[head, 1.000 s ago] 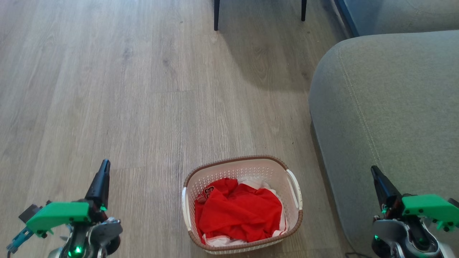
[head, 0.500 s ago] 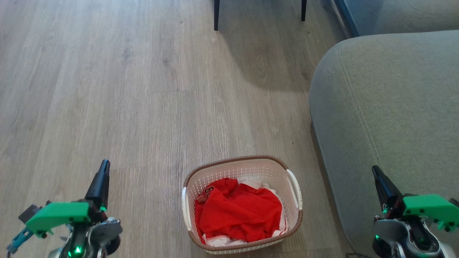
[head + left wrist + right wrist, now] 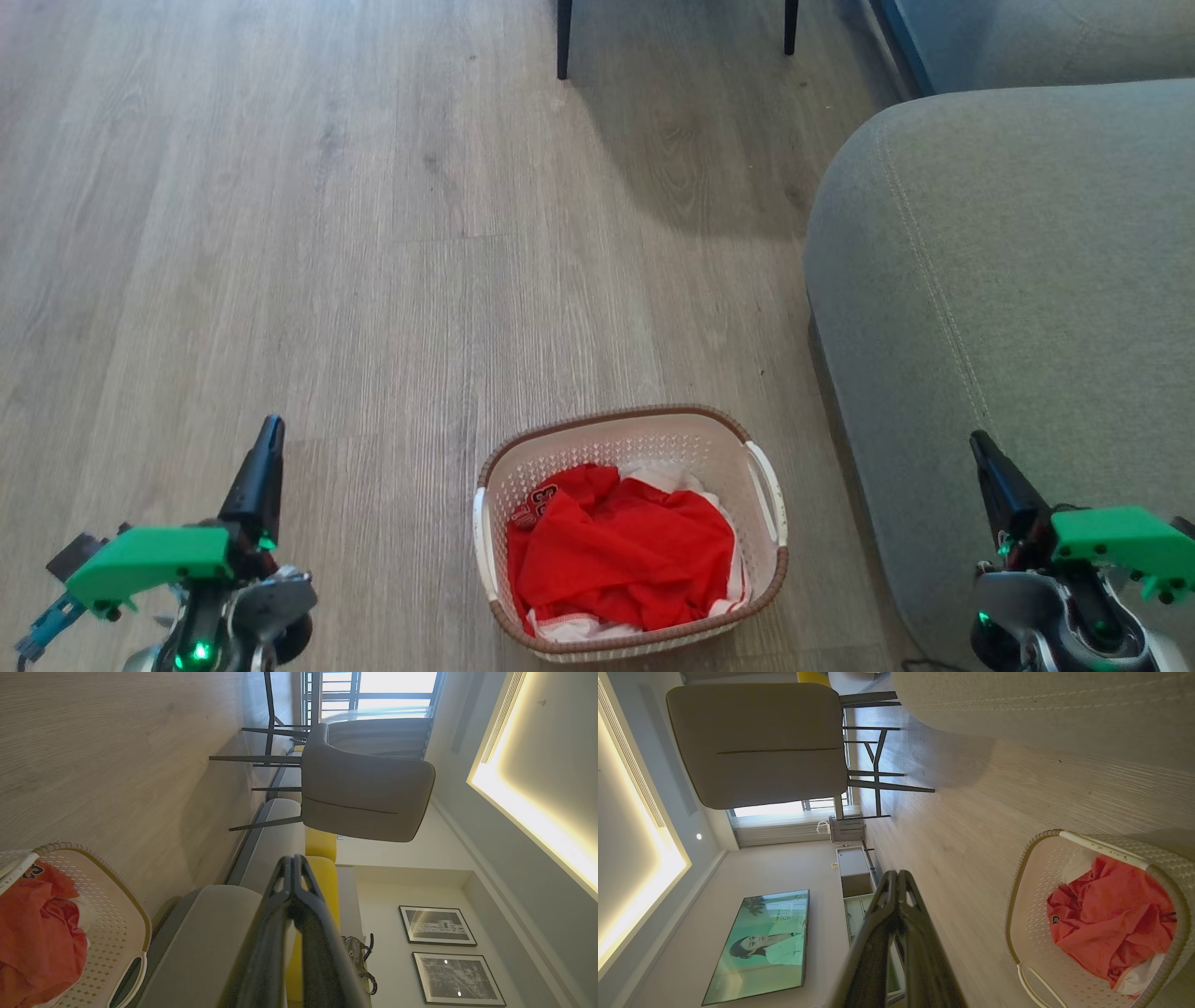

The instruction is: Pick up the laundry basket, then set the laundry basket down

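Left claw (image 3: 272, 427) and right claw (image 3: 977, 439), closed, flank laundry basket (image 3: 616, 416); patch (image 3: 546, 500) writing unreadable.

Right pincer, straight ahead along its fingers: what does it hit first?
Nothing close, it seems. The right pincer points over bare floor toward a far low cabinet; the laundry basket lies off to one side. Depth unclear.

Grey wood-look floor (image 3: 327, 233) below me. Laundry basket (image 3: 616, 439) stands on it at 6 o'clock, sofa (image 3: 1008, 280) just beside at 3, 2 chair legs (image 3: 564, 37) at 12.
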`<state>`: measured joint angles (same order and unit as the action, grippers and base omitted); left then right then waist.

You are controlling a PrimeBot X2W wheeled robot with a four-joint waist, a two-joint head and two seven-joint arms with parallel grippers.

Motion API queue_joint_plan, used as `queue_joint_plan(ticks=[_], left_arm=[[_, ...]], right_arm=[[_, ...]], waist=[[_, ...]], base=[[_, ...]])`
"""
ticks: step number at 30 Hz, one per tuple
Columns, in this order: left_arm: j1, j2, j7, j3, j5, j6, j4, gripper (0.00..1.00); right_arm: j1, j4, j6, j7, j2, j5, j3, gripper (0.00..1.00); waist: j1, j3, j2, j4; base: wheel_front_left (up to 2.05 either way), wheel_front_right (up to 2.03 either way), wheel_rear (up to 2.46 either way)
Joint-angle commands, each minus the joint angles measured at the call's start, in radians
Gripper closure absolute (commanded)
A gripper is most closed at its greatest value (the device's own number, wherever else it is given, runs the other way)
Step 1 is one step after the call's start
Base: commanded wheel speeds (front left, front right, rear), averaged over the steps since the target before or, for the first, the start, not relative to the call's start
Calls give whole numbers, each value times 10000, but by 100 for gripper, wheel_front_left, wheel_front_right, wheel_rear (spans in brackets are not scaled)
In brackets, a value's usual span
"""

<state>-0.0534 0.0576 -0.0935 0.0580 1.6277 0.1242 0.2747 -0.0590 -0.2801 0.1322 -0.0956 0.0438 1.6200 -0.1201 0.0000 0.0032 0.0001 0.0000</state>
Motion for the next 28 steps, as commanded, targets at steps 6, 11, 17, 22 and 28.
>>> queue_joint_plan(ticks=[6,11,17,22,28], left_arm=[[-532,46,-67,396,-56,65,-301,100],[-533,38,-76,407,-66,65,-300,100],[-534,29,-86,420,-76,65,-300,100],[-535,22,-94,430,-85,65,-300,100],[-536,15,-103,441,-94,65,-299,100]], right_arm=[[-478,359,-15,-86,150,-21,176,100],[-479,358,-15,-92,144,-28,168,100],[-480,358,-15,-100,137,-36,158,100],[-481,358,-15,-106,132,-42,151,100],[-481,357,-15,-112,126,-49,143,100]], waist=[[0,0,-1,0],[0,0,-1,0],[0,0,-1,0],[0,0,-1,0],[0,0,-1,0]], base=[[0,0,0],[0,0,0],[0,0,0],[0,0,0],[0,0,0]])
